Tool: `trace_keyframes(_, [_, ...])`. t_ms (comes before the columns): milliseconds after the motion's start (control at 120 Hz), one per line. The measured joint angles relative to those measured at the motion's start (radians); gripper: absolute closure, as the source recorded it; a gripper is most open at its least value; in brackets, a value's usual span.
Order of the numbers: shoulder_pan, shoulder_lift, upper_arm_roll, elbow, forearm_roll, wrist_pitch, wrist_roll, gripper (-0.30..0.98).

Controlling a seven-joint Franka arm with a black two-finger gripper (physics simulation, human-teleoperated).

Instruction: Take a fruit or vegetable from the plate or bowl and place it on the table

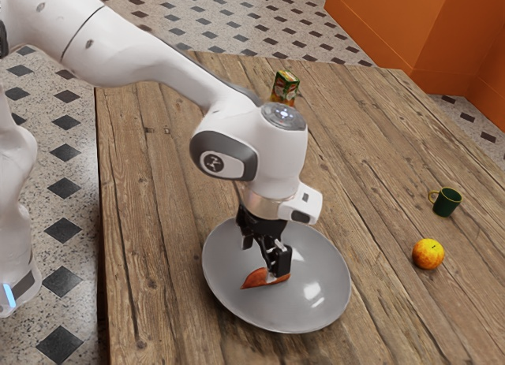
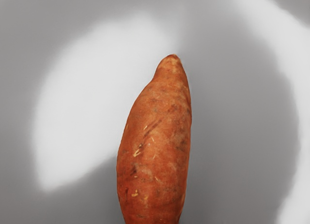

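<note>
The black gripper [image 1: 271,262] is low over the grey plate [image 1: 318,312], pointing down at an orange-brown sweet potato [image 1: 254,279]. Part of the sweet potato is hidden behind the gripper in the exterior view. One tapered end sticks out toward the exterior view's left, and a short piece shows on the other side. Seen from my hand, the sweet potato [image 2: 156,146] lies lengthwise beneath it, with its narrow tip in sight and its other end cut off by the picture's edge. Whether the gripper grips it is unclear.
A yellow-orange round fruit [image 1: 428,254] rests on the wooden table [image 1: 379,184] to the exterior view's right of the plate. Beyond it stands a dark green mug [image 1: 447,202]. A small green and orange carton [image 1: 285,87] is near the table's far part, behind the arm.
</note>
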Motion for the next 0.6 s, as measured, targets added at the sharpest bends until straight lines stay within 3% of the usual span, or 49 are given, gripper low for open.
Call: trace_keyframes(600, [0.015,0.074,0.001,0.0,-0.01,0.063,0.008,0.01])
